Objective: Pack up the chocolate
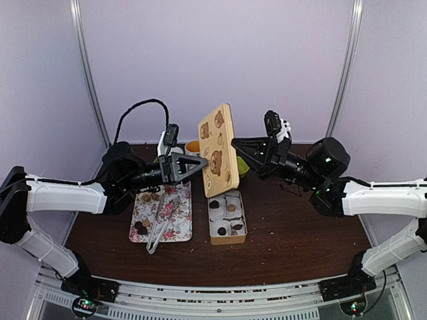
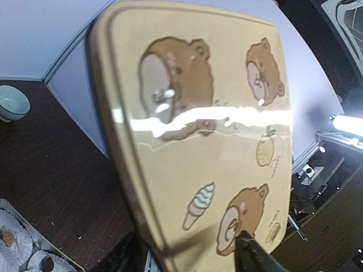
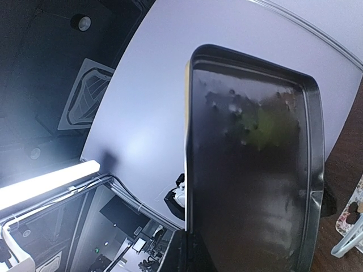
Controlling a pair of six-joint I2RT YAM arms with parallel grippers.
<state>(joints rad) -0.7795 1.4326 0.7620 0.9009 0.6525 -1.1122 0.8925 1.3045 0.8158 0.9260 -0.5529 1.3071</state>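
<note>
Left claw [image 1: 202, 162] closing on upright tin lid [image 1: 218, 150]. Right claw [image 1: 235, 142] at lid's 3 o'clock edge, grip can't tell. Should level lid, then lower squarely onto tin [image 1: 229, 240] at 6 o'clock, over chocolate [image 1: 222, 231].

The tin lid [image 1: 218, 150] is seen to be thin metal, its tan printed face glossy and streaked with glare, its dark inner side smooth and reflective. The table [image 1: 300, 233] is finished in dark matt wood. Pleated white paper cups [image 2: 17, 229] are noted.

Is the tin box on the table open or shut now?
Open: the bear-print lid stands on edge, off the tin box, whose chocolates show.
</note>
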